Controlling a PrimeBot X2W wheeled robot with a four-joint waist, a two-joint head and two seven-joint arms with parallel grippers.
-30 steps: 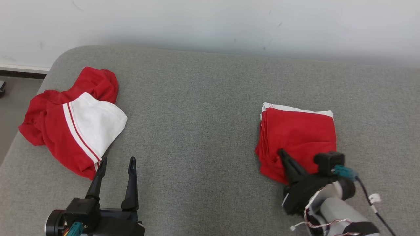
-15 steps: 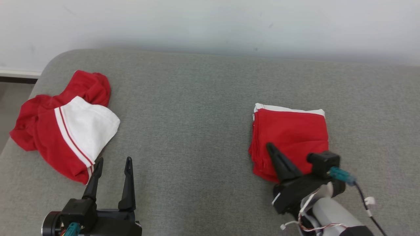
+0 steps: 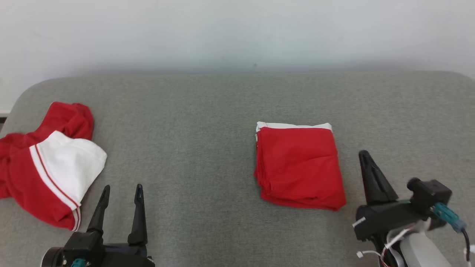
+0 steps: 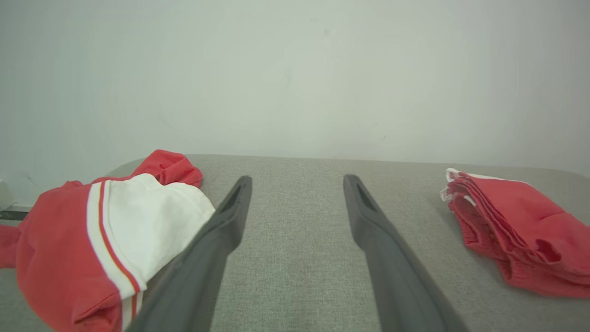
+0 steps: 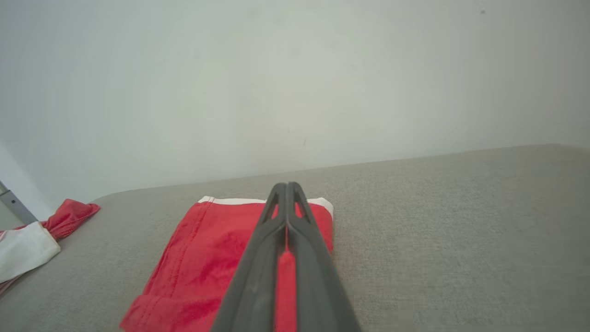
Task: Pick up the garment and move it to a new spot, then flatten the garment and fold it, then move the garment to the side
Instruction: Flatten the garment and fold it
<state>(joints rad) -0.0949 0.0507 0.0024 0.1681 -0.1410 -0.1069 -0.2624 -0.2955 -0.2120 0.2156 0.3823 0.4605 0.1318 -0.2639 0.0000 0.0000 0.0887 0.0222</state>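
A folded red garment (image 3: pixel 298 167) with a white strip along its far edge lies flat on the grey cushion, right of centre; it also shows as the folded garment (image 4: pixel 521 230) and the folded garment (image 5: pixel 203 263). A crumpled red and white garment (image 3: pixel 48 174) lies at the far left, seen too as the crumpled garment (image 4: pixel 92 240). My left gripper (image 3: pixel 122 186) stands open and empty just right of the crumpled one, its fingers spread in the left wrist view (image 4: pixel 297 179). My right gripper (image 3: pixel 363 152) is shut and empty, right of the folded garment and apart from it; its joined fingertips (image 5: pixel 286 184) point over that garment.
The grey cushioned surface (image 3: pixel 193 148) runs across the view with rounded corners at far left and far right. A pale wall (image 3: pixel 237 33) rises right behind it. A broad bare stretch lies between the two garments.
The camera has turned, shifting the whole picture left. My right gripper has come off the folded garment's near corner and now stands to its right. The left gripper stays open.
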